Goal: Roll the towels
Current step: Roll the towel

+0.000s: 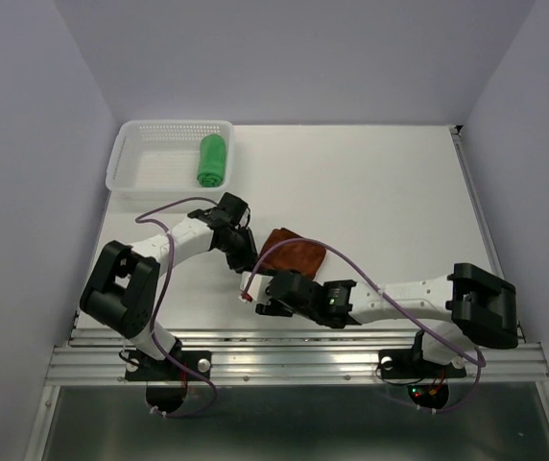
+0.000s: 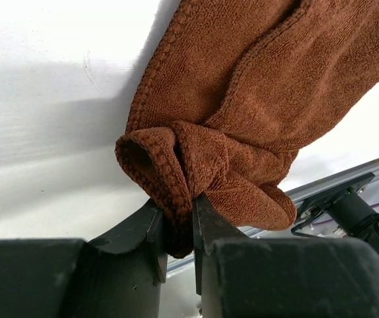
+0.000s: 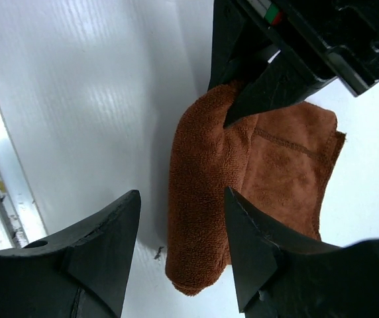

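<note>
Nearest the bases, the right gripper stands with jaws spread, gripping nothing, above the rolled edge of the rust towel (whether a finger touches the cloth I cannot tell). Just beyond it, the left gripper is clenched on a bunched fold of that towel, which lies toward the front of the table. Farthest off, the green towel lies rolled inside the white basket at the far left.
</note>
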Available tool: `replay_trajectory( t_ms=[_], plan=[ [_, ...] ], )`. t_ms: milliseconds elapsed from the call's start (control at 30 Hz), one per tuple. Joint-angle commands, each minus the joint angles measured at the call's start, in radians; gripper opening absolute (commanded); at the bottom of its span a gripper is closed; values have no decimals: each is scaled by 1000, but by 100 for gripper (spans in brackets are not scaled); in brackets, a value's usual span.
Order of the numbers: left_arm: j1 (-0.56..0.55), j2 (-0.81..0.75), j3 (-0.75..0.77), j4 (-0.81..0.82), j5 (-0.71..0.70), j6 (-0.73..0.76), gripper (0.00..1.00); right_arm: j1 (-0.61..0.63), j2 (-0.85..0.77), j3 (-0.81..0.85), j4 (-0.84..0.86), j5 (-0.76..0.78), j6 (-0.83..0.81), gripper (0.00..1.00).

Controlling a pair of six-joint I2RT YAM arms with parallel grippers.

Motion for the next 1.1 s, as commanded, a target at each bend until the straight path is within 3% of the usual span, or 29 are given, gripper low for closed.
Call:
replay_trajectory(
  t_ms=[0,400,467,500,533,567,700,767,867,900,1067],
  plan=[
    [1,6,54,-74,25,23,11,23,37,-5,56,135,-48,59],
    [9,45,97,-119,41,40,9,23,129,-39,53,166,-25,59],
    [12,49,98,-119,45,40,9,23,152,-34,41,171,-17,55],
    [14,53,97,-114,47,40,8,23,166,-28,26,180,-8,51],
    [14,51,94,-108,45,33,7,23,193,-26,18,203,1,32],
    [17,49,91,-103,48,31,7,23,207,-20,13,216,10,25],
    [24,34,78,-99,44,22,9,23,237,-17,12,223,48,7],
    [24,22,66,-93,33,17,15,8,217,-14,13,178,75,1],
    [26,-6,49,-68,18,2,30,-44,182,-13,13,50,134,1],
    [27,-21,45,-50,18,-4,41,-78,153,-14,13,-24,154,1],
    [37,-73,37,-19,-10,-15,73,-208,71,-33,13,-290,234,1]
  ],
)
